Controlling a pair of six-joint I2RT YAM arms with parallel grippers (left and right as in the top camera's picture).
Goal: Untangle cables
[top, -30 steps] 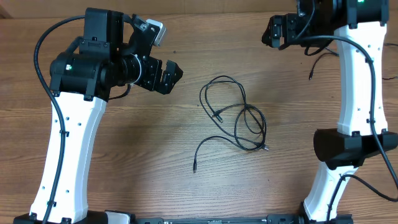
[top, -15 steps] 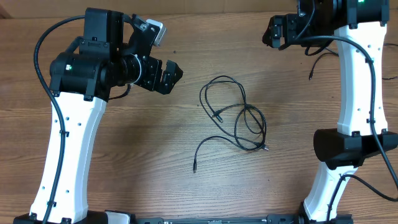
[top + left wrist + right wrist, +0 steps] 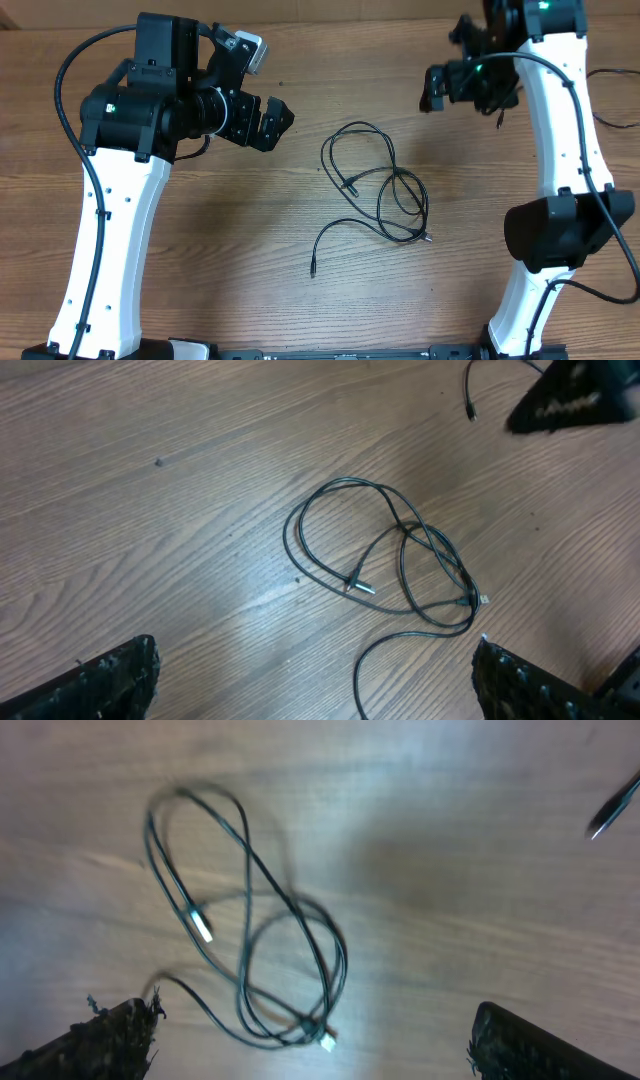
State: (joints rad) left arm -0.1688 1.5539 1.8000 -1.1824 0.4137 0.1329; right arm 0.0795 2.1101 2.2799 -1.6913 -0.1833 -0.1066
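A wooden table (image 3: 200, 230) fills the overhead view. The left arm (image 3: 110, 230) rises along its left side and the right arm (image 3: 565, 120) along its right side, both white with black joints.

The left gripper (image 3: 275, 120) sits at the upper left of the middle, above the wood. Its jaws are spread wide, and in the left wrist view its fingers (image 3: 100, 685) show only at the bottom corners with nothing between them. The right gripper (image 3: 440, 88) hangs at the upper right, also spread wide and holding nothing. Its fingers (image 3: 100, 1045) likewise frame bare wood and cord in the right wrist view.

The cables (image 3: 398, 172) lie flat on the table between the two arms, touched by neither gripper. They are to the right of and nearer the robot than the left gripper, and to the left of and nearer the robot than the right gripper. The thin black cords form one larger loop on the left that crosses into smaller overlapping loops on the right.

One plug (image 3: 350, 186) rests inside the large loop. A second plug (image 3: 428, 237) pokes out at the lower right of the bundle. A third plug (image 3: 312, 272) ends a strand trailing toward the lower left.
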